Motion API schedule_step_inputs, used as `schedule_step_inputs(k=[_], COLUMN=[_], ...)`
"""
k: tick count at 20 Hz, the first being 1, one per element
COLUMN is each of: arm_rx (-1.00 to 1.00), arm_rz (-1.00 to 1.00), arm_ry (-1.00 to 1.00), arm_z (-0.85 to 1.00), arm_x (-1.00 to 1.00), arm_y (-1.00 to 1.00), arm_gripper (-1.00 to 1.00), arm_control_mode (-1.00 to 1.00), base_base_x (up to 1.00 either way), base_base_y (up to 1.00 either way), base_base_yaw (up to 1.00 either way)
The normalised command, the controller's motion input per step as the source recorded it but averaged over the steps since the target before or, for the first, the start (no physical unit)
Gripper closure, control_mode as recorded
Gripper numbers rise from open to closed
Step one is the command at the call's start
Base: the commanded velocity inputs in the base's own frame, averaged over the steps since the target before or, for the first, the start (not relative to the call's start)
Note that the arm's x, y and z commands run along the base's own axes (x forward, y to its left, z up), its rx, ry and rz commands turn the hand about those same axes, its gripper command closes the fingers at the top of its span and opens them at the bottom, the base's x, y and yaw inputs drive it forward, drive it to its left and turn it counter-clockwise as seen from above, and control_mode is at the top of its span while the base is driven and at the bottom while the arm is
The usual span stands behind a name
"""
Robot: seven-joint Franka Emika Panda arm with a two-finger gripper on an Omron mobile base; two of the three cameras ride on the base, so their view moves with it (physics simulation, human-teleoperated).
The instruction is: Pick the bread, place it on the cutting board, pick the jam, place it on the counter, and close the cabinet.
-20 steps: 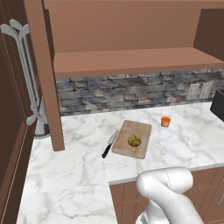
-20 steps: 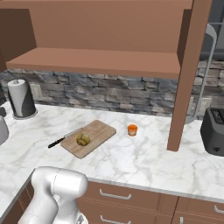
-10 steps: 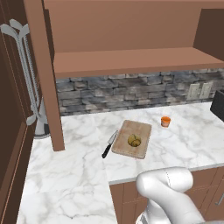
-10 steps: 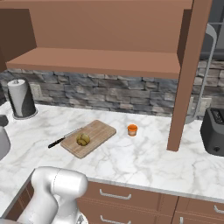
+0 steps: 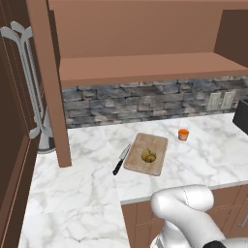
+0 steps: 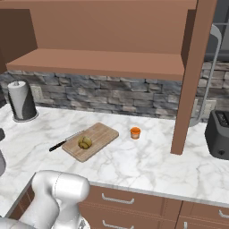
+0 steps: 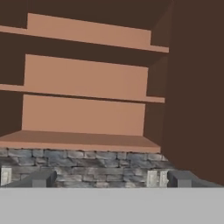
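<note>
Yellowish-brown knobbly bread already laid on light wooden cutting board; small orange jam jar set on white marble counter, right of board. Reddish-brown wall cabinet faced, shelves bare, door not yet closed. Gripper fingers held wide apart, nothing clamped, judged ready for door.

A black-handled knife lies beside the board; a paper towel roll and toaster stand by the stone backsplash.

You are holding the gripper raised and level with its jaws spread wide and nothing gripped, arm folded low.
</note>
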Motion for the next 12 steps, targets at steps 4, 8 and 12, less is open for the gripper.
schedule_step_inputs(k=[4, 8, 12], arm_rx=[0.00, 0.00, 0.00], arm_rz=[-0.01, -0.01, -0.02], arm_ry=[0.00, 0.00, 0.00], arm_z=[0.02, 0.08, 0.11], arm_x=[-0.26, -0.26, -0.23], arm_y=[-0.12, -0.10, -0.03], arm_gripper=[-1.00, -1.00, -1.00], arm_control_mode=[-1.00, -1.00, -1.00], base_base_x=[0.00, 0.00, 0.00], base_base_y=[0.00, 0.00, 0.00], base_base_yaw=[0.00, 0.00, 0.00])
